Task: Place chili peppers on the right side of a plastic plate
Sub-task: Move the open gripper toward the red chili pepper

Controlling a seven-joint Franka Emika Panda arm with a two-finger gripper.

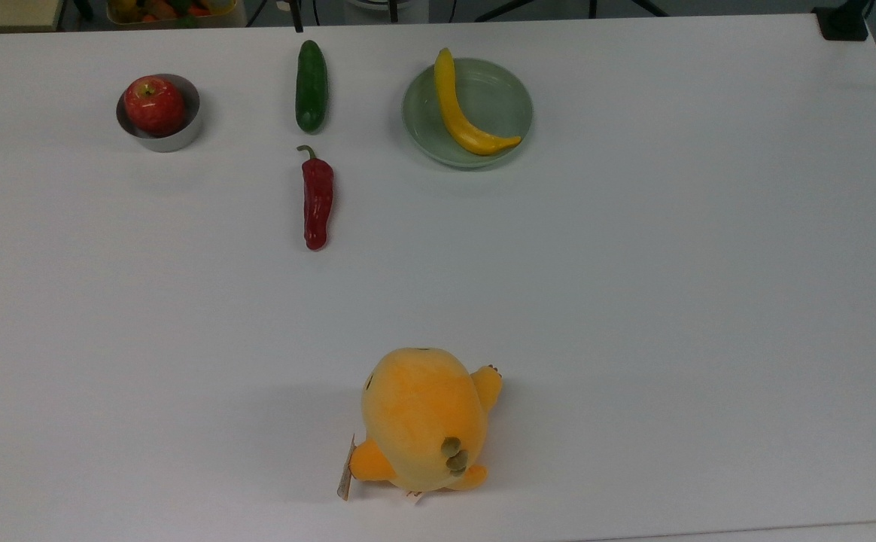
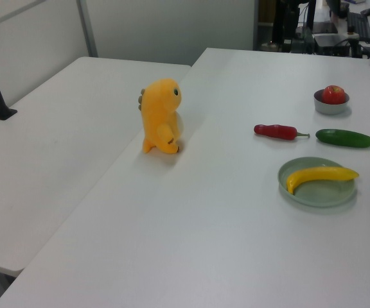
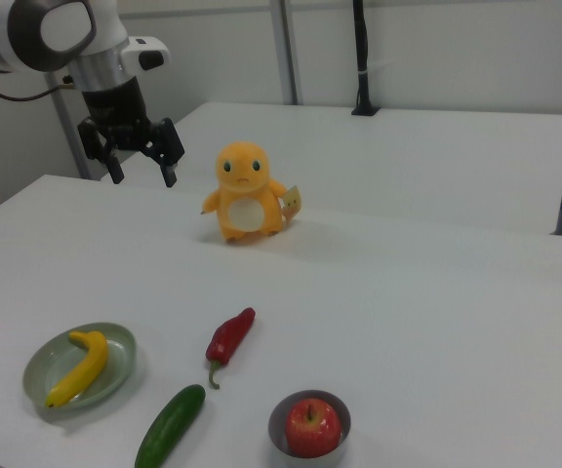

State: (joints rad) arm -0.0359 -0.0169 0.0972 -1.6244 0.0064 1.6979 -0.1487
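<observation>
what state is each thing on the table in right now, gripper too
chili pepper: lying flat on the table, untouched, apart from the plate
plastic plate: holds a banana
metal bowl: holds an apple
cucumber: lying flat beside the chili's stem end
plush toy: upright
gripper: open, empty, raised above the table

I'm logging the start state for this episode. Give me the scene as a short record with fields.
chili: chili pepper lying on the table, untouched
plate: plastic plate holding a banana
cucumber: cucumber in line with the chili's stem end
bowl: metal bowl holding an apple
toy: orange plush standing apart
tool: tool open, raised, empty
</observation>
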